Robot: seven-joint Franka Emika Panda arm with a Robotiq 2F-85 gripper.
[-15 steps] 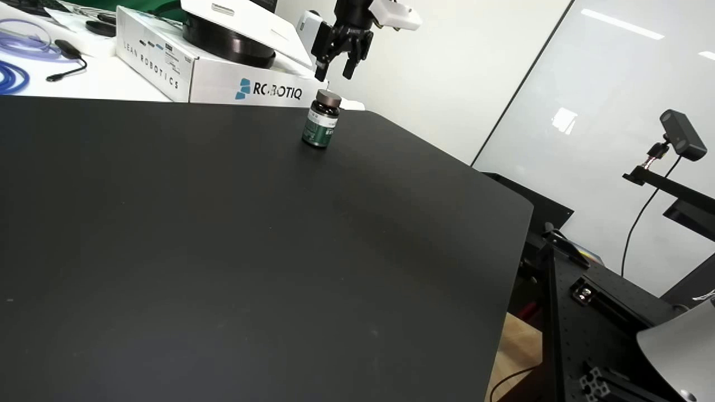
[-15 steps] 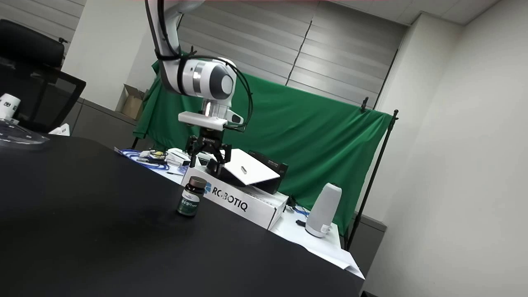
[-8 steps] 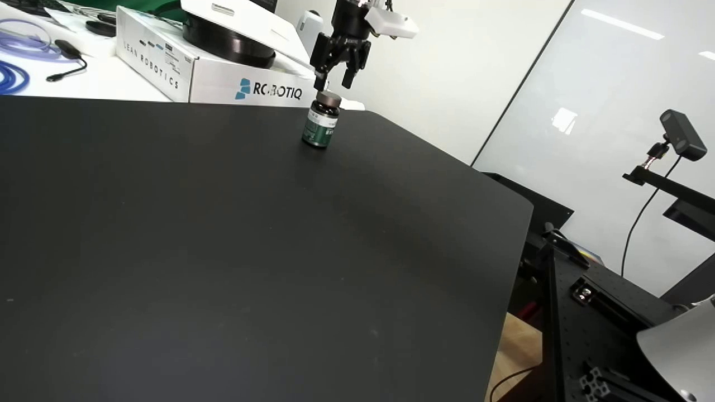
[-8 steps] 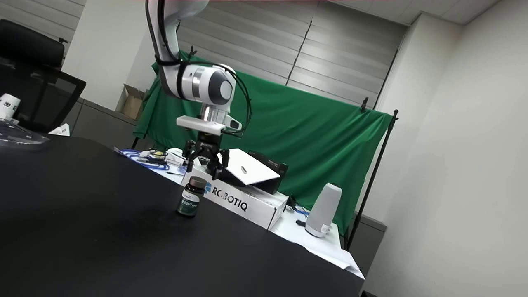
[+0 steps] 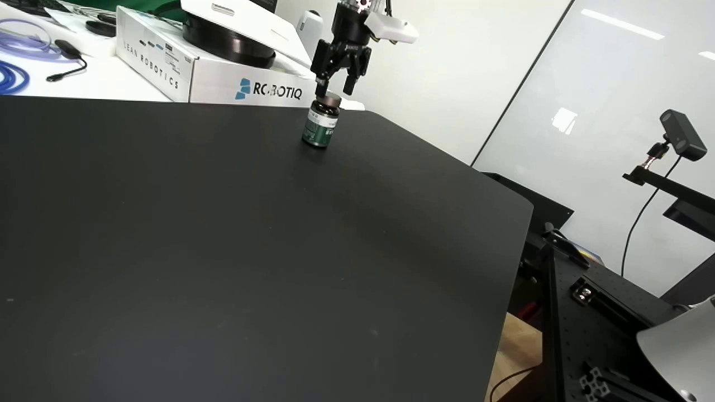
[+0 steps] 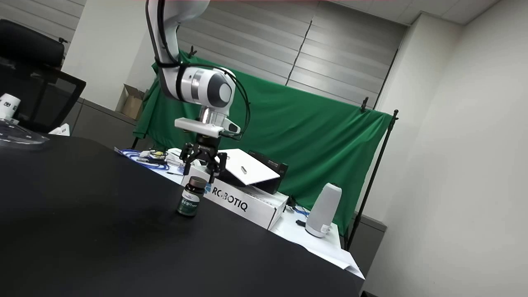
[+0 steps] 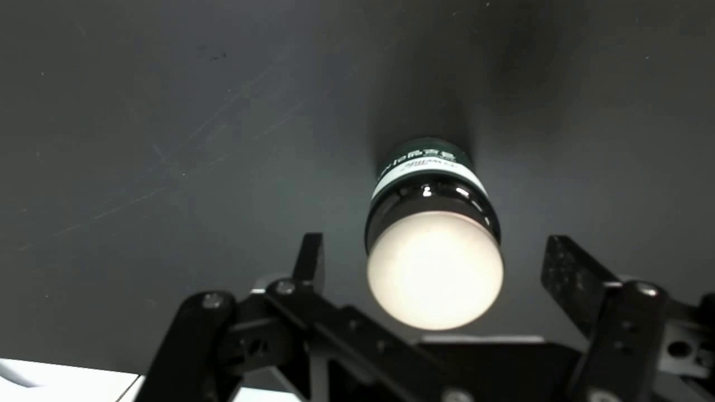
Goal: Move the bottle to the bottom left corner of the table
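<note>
The bottle [image 5: 320,125] stands upright on the table [image 5: 251,234], just under the hand [image 6: 199,176], fingers [image 7: 310,259] spread. Glare bleaches the cap [image 7: 435,273] in the wrist view; in an exterior view a fingertip [image 5: 322,89] overlaps it.

In an exterior view, green cloth [image 6: 309,136] hangs before grey blinds [image 6: 247,33]; black chair [image 6: 37,84] at left, pale wall [image 6: 462,144] at right.
</note>
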